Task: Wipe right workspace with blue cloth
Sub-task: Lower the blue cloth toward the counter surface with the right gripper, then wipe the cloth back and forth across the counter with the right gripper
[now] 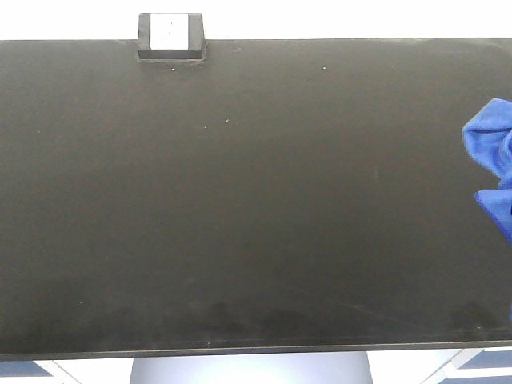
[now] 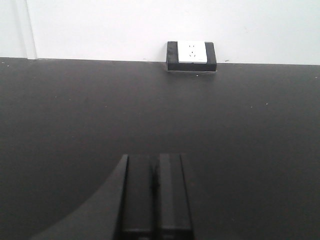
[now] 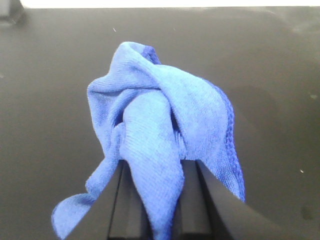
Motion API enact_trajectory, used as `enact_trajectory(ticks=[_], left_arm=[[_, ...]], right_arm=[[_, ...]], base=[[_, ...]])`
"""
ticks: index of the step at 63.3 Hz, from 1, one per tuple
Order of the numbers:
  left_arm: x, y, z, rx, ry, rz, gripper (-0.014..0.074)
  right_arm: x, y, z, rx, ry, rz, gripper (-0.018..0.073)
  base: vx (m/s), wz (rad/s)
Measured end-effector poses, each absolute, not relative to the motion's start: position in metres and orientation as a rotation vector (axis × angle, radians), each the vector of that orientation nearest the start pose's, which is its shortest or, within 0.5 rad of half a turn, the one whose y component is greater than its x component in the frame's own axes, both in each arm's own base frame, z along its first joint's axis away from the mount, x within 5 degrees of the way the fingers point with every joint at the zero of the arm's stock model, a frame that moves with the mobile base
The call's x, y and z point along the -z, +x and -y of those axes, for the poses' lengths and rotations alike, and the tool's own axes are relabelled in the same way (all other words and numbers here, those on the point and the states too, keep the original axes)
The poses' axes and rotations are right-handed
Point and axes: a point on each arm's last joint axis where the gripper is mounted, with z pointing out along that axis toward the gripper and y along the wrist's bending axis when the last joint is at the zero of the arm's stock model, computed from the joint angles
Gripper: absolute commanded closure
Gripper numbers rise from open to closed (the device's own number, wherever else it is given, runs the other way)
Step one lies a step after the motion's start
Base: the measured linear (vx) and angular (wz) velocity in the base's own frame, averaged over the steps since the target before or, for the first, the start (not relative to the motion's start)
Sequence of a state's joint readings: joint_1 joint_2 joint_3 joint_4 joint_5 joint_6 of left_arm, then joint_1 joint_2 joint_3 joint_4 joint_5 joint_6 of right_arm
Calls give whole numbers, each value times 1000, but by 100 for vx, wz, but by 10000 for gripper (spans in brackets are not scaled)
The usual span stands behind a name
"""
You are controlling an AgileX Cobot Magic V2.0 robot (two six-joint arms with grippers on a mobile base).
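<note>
1. table (image 1: 256, 208): this matte black top is the right workspace and fills the front view from side to side. i see no clear wipe tracks on it, so i judge the wiping as not yet begun.

2. blue cloth (image 1: 491, 152): at the far right edge of the front view, partly cut off by the frame. the right wrist view shows it bunched in loose folds, one tail hanging to the lower left. i cannot tell whether its underside touches the table.

3. right pincer (image 3: 157, 167): narrow, clamped on the blue cloth, which drapes over and between both fingers.

4. left pincer (image 2: 154, 159): jaws drawn together with only a slit between them, nothing held. it hovers over bare table, facing the back wall (image 2: 100, 25).

5. socket box (image 1: 170, 36): small, black, pale face, at the back edge left of centre, well apart from the cloth.

6. pale specks (image 1: 228, 122): a few, scattered toward the back.

step in hand: cloth gripped and placed at the right margin, ready for a first stroke.

next move, in my judgement: lower the right pincer until the cloth presses onto the table, then sweep leftward in overlapping passes. stop short of the socket box and keep the left pincer out of the sweep path.
</note>
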State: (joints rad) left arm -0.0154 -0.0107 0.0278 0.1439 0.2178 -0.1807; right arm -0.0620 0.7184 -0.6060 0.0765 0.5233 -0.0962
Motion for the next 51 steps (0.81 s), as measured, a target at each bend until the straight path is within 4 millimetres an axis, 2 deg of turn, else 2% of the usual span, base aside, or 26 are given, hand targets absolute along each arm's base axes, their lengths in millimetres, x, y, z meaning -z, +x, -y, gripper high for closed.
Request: enact_trajectory(ticks=[6,20,35,41,51], left_arm=[[-185,56,-2,15,-44,-1716,602],[-185,56,-2,15,-44,-1716,602],[-185,56,-2,15,-44,-1716,602],[-185,56,-2,15,-44,-1716,602],[-185,56,-2,15,-44,-1716,602]], right_arm=[[-293,159,7,23,8,-2187,567],[-244,207,10,10,33,-2347,567],[-207,241,8,-3,45,-2388,567],[-192,252,-7,-29,-21,-2399,567],[-164,264,-58,-113,-213,-2378,564]], base=[[0,0],[0,0],[0,0],[0,-1],[0,0]])
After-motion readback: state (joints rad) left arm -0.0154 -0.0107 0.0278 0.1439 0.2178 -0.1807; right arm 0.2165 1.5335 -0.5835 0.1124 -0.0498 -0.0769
